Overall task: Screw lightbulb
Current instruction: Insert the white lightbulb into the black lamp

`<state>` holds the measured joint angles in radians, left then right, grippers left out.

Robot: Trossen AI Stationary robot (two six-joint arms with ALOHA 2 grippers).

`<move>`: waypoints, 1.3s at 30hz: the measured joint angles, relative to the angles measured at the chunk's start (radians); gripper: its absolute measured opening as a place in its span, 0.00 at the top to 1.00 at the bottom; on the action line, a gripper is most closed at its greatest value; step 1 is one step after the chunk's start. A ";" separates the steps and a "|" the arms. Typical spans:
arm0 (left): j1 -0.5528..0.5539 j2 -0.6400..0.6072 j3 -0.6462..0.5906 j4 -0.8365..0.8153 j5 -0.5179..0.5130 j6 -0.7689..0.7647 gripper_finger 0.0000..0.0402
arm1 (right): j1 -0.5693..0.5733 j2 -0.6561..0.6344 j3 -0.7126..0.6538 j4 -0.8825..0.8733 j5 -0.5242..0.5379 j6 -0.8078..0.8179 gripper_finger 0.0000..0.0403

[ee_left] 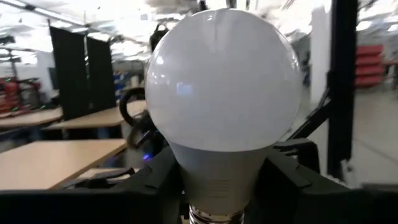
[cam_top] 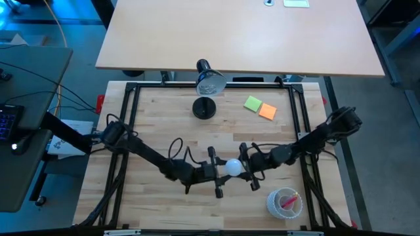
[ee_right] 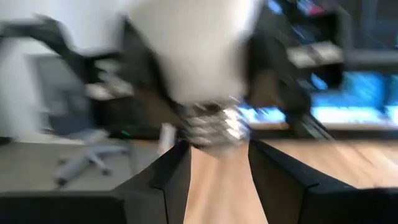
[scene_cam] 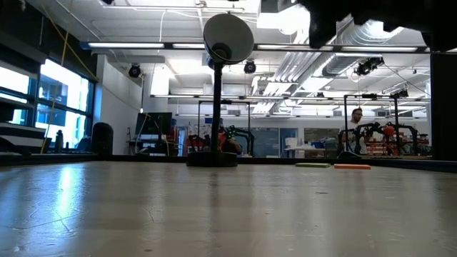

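Note:
The lightbulb [cam_top: 233,167], white and frosted with a silvery screw base [ee_right: 211,124], is held upright above the middle of the table, a little toward its near edge. My left gripper [cam_top: 222,172] comes from the left and is shut on it; its wrist view fills with the globe [ee_left: 224,81]. My right gripper [cam_top: 247,167] faces the bulb from the right, open, its two fingers [ee_right: 174,174] standing just short of the screw base and a little below it. The black desk lamp [cam_top: 210,83] stands at the table's far edge, its head [scene_cam: 227,37] on a post. My left gripper pinches the bulb's white neck [ee_left: 217,180], just below the globe, between its two fingers. The fingers come level from the table's left. The bulb stands upright in the hold, globe up and screw base down, lifted clear of the table.
The lamp's round base [cam_top: 204,108] sits behind the bulb. A green note [cam_top: 252,103] and an orange note [cam_top: 267,111] lie at the far right. A clear cup with pink contents [cam_top: 285,202] stands at the near right. A black frame [cam_top: 131,88] rims the table.

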<state>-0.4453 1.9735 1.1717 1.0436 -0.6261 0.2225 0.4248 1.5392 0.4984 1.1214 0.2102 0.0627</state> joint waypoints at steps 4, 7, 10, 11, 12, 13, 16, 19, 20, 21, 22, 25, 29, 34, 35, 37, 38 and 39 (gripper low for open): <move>-0.016 -0.039 0.000 -0.140 -0.104 -0.026 0.63 | -0.003 -0.101 0.000 -0.264 0.111 0.008 0.61; -0.020 -0.071 0.000 -0.276 -0.158 -0.073 0.63 | 0.001 -0.197 0.000 -0.460 0.168 0.017 0.61; -0.022 -0.094 0.001 -0.415 -0.193 -0.148 0.63 | 0.009 -0.296 0.000 -0.628 0.209 0.064 0.61; -0.022 -0.095 0.001 -0.459 -0.198 -0.176 0.63 | 0.012 -0.326 0.000 -0.675 0.209 0.075 0.61; -0.022 -0.095 0.001 -0.496 -0.199 -0.204 0.63 | 0.015 -0.357 0.000 -0.720 0.204 0.077 0.61; -0.022 -0.094 0.001 -0.532 -0.199 -0.228 0.63 | 0.019 -0.385 0.000 -0.757 0.195 0.076 0.61; -0.022 -0.094 0.001 -0.629 -0.199 -0.304 0.63 | 0.023 -0.447 0.000 -0.820 0.147 0.063 0.61; -0.022 -0.093 0.000 -0.716 -0.199 -0.358 0.62 | 0.023 -0.475 0.000 -0.769 0.109 0.062 0.61; -0.022 -0.093 0.000 -0.732 -0.199 -0.368 0.62 | 0.023 -0.477 0.000 -0.724 0.106 0.073 0.61; -0.022 -0.093 0.000 -0.743 -0.198 -0.377 0.62 | 0.024 -0.476 0.000 -0.673 0.099 0.094 0.61; -0.022 -0.093 0.001 -0.754 -0.196 -0.385 0.62 | 0.025 -0.471 0.000 -0.617 0.077 0.099 0.61; -0.022 -0.093 0.000 -0.792 -0.173 -0.405 0.62 | 0.025 -0.442 0.000 -0.503 -0.028 0.045 0.61; -0.019 -0.093 0.000 -0.812 -0.084 -0.414 0.62 | 0.026 -0.386 0.042 -0.525 -0.063 0.016 0.59; -0.019 -0.093 0.001 -0.850 0.018 -0.440 0.62 | 0.026 -0.297 0.177 -0.742 -0.063 -0.065 0.49; -0.019 -0.093 0.000 -0.863 0.026 -0.451 0.62 | 0.026 -0.278 0.214 -0.783 -0.061 -0.098 0.46; -0.019 -0.093 0.000 -0.890 0.050 -0.478 0.62 | 0.028 -0.243 0.285 -0.874 -0.065 -0.155 0.42; -0.019 -0.093 0.000 -0.904 0.061 -0.493 0.62 | 0.030 -0.228 0.323 -0.934 -0.078 -0.181 0.41; -0.019 -0.093 0.001 -0.921 0.069 -0.510 0.62 | 0.030 -0.212 0.362 -0.991 -0.088 -0.203 0.40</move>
<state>-0.4641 1.8801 1.1725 0.1225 -0.5566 -0.2878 0.4548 1.3277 0.8604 0.1306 0.1222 -0.1407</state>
